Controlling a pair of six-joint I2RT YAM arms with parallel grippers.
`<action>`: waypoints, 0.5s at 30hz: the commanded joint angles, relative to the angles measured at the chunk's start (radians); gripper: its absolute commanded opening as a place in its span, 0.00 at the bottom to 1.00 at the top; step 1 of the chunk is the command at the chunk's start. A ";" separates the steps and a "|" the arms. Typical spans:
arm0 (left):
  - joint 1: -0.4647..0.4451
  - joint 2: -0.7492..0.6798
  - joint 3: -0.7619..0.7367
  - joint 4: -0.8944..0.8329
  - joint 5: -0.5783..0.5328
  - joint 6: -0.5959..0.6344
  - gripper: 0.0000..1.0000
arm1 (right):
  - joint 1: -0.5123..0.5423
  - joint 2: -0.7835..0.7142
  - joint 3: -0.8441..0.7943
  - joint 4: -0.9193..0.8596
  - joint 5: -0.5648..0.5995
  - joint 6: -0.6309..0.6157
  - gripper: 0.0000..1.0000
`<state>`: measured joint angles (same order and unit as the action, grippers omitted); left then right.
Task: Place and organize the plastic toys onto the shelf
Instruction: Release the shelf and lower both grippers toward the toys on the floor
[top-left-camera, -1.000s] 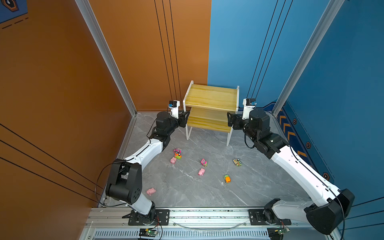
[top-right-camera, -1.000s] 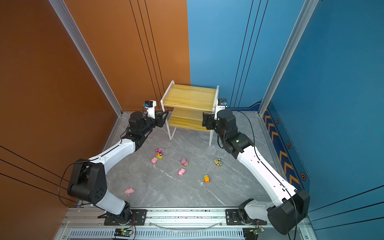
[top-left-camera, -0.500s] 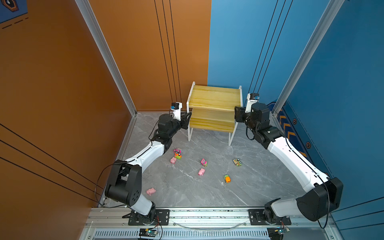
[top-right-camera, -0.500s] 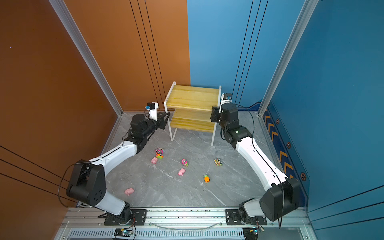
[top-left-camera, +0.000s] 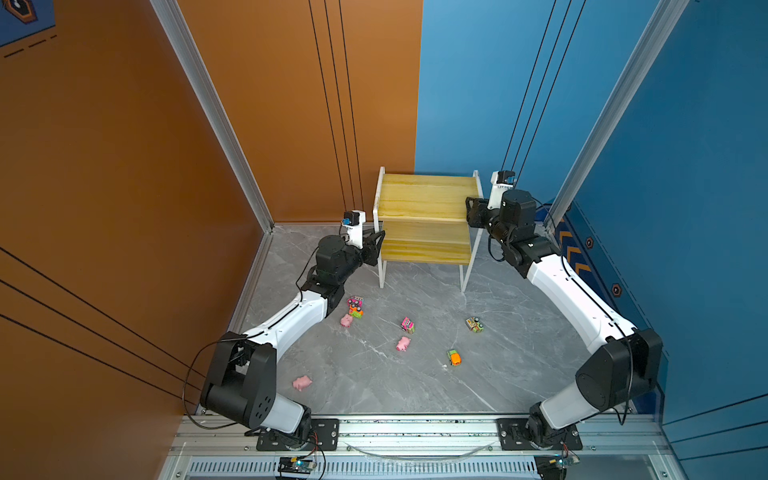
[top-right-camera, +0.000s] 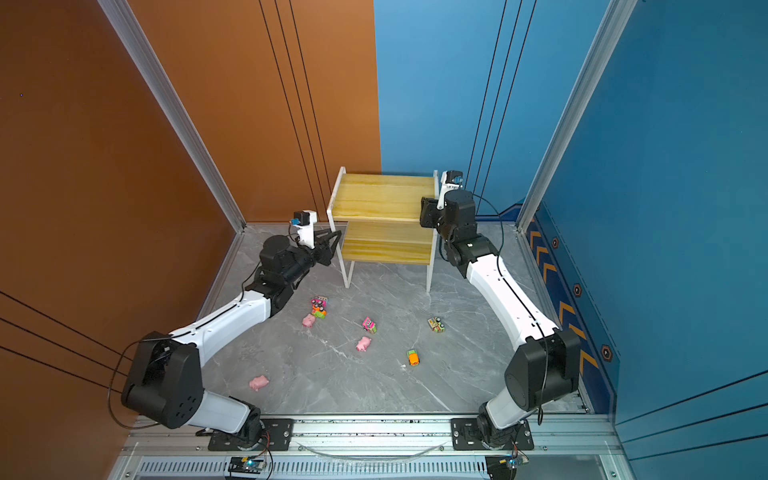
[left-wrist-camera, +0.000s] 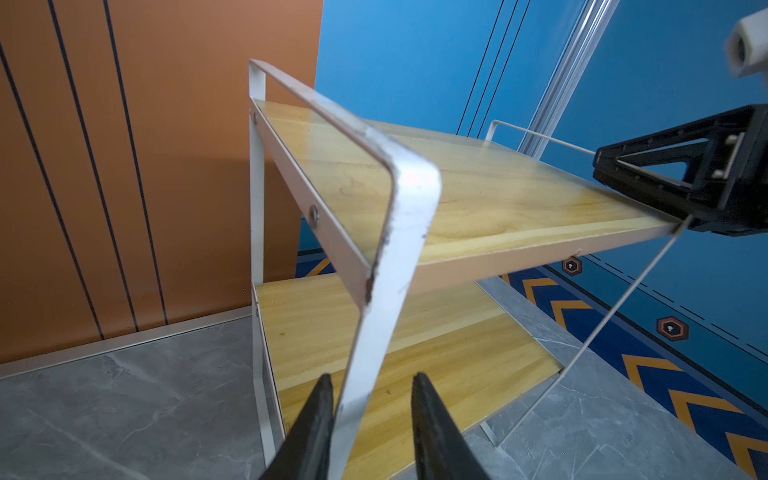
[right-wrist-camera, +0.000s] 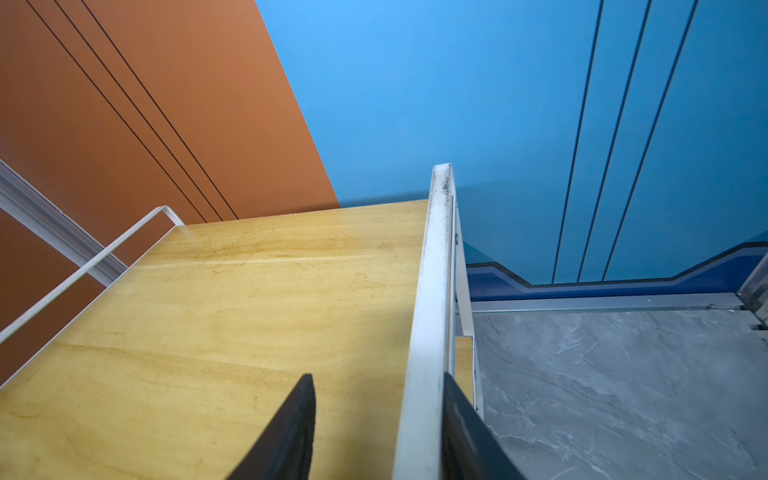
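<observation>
Both end effectors straddle the shelf (top-left-camera: 424, 199) frame: left end effector (left-wrist-camera: 370, 419) and right end effector (right-wrist-camera: 374, 415) each around a flat white metal rail; yellow boards bare.

The shelf (top-left-camera: 424, 220) stood upright at the back of the floor, by the middle of the wall: 2 pale yellow boards stepped on a thin white frame, both boards bare. The plastic toys lay scattered in front of it. A pink and a green truck (top-left-camera: 355, 306) touched, with a pink pig (top-left-camera: 346, 320) just beside. Another truck (top-left-camera: 408, 325) and pig (top-left-camera: 403, 344) lay mid-floor, a yellowish truck (top-left-camera: 474, 324) and an orange-green one (top-left-camera: 454, 358) further right, and a lone pig (top-left-camera: 302, 382) near the front left.
</observation>
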<state>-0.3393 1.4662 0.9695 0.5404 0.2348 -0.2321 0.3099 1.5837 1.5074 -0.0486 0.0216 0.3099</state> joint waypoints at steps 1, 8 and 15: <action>0.009 -0.050 -0.004 -0.067 -0.045 -0.001 0.45 | 0.000 0.034 0.052 0.055 -0.045 0.005 0.51; 0.020 -0.157 -0.013 -0.282 -0.107 0.027 0.80 | -0.023 0.061 0.108 0.080 -0.057 -0.020 0.64; 0.008 -0.279 -0.026 -0.566 -0.199 0.043 0.94 | -0.061 -0.079 0.062 0.091 -0.042 -0.049 0.88</action>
<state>-0.3275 1.2282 0.9665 0.1547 0.1059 -0.2047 0.2687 1.6131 1.5749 -0.0071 -0.0227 0.2829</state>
